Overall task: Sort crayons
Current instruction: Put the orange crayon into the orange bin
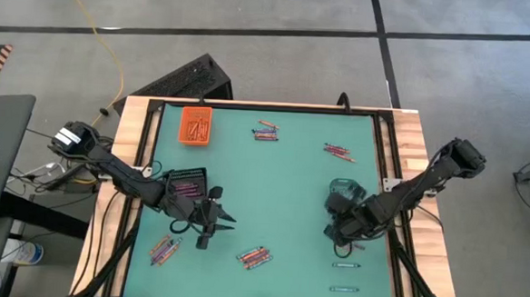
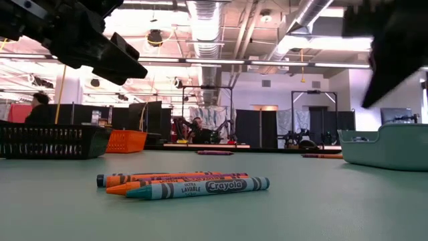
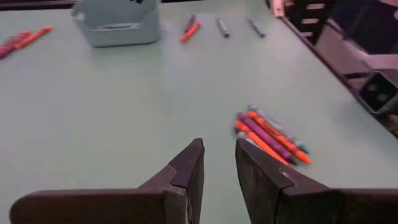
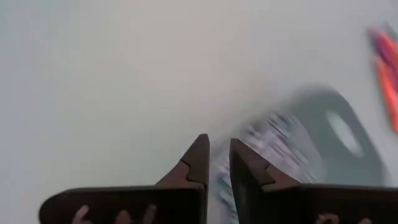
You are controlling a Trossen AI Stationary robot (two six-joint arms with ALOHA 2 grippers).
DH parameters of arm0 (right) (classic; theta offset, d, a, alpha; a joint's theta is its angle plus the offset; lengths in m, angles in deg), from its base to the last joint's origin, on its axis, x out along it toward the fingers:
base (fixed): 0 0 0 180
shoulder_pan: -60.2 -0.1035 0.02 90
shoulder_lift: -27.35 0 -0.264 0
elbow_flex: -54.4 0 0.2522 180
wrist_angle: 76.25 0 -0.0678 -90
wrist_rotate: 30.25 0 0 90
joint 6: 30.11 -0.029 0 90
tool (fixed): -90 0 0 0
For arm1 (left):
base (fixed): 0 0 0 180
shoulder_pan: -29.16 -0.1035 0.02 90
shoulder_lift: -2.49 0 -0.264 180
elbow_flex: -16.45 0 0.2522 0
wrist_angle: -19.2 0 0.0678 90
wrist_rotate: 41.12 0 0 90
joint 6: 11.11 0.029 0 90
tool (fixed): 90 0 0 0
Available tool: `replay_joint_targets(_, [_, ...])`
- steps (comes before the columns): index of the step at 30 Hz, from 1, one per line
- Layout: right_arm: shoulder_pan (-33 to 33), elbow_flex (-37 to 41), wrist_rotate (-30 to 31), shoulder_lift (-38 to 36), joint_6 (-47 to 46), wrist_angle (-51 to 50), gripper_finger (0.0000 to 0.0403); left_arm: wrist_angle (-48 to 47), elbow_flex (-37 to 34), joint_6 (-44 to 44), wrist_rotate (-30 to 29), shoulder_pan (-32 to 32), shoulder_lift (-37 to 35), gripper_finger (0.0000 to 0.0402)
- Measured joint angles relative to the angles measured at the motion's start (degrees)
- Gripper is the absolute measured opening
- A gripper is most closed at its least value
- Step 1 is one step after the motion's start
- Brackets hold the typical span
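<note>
Crayons lie in small groups on the green table: one group (image 1: 254,256) near the front middle, also in the left wrist view (image 3: 270,134) and the low view (image 2: 180,185), another (image 1: 164,249) at the front left, two (image 1: 266,130) (image 1: 337,152) at the back, and single blue ones (image 1: 345,265) at the front right. My left gripper (image 1: 211,220) (image 3: 217,152) hovers between the black tray (image 1: 186,183) and the middle group, narrowly open and empty. My right gripper (image 1: 338,227) (image 4: 219,152) hangs at the near side of the clear tray (image 1: 345,189) (image 4: 311,143), narrowly open, nothing seen between its fingers.
An orange tray (image 1: 195,125) holding orange crayons stands at the back left. The black tray holds purple crayons and the clear tray blue ones. A raised frame (image 1: 386,182) borders the table. Open green surface (image 1: 272,190) lies between the two grippers.
</note>
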Motion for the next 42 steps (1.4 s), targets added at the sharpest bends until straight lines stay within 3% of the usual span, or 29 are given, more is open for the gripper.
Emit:
replay_joint_targets(3, [-1.20, -0.92, 1.25, -0.02, 11.70, 12.76, 0.0056, -0.01, 0.00, -0.01, 0.12, 0.01, 0.00, 0.0082])
replay_joint_targets(8, [-0.70, -0.64, 2.38, 5.13, 38.68, 44.02, 0.0056, -0.01, 0.00, 0.24, -0.70, -0.03, 0.00, 0.0082])
replay_joint_targets(11, [1.89, -0.62, -3.94, 13.20, 53.05, 61.38, 0.0056, -0.03, 0.00, 0.45, -1.55, -0.01, 0.00, 0.0082])
replay_joint_targets(15, [6.15, -2.71, -16.88, 24.12, 60.91, 75.59, 0.0056, -0.62, 0.00, 0.43, -1.64, -0.03, 0.00, 0.0082])
replay_joint_targets(22, [12.98, -9.50, -37.82, 33.68, 58.97, 77.98, 0.0056, -2.64, 0.00, -0.08, -1.65, -0.02, 0.01, 0.0082])
replay_joint_targets(27, [13.66, -10.21, -45.80, 36.35, 56.69, 76.17, 0.0056, -3.58, 0.00, -0.83, -1.65, -0.01, 0.02, 0.0082])
replay_joint_targets(42, [11.85, -10.17, -45.82, 36.70, 54.02, 67.20, 0.0056, -3.24, 0.00, -0.49, -1.77, -0.01, 0.02, 0.0082])
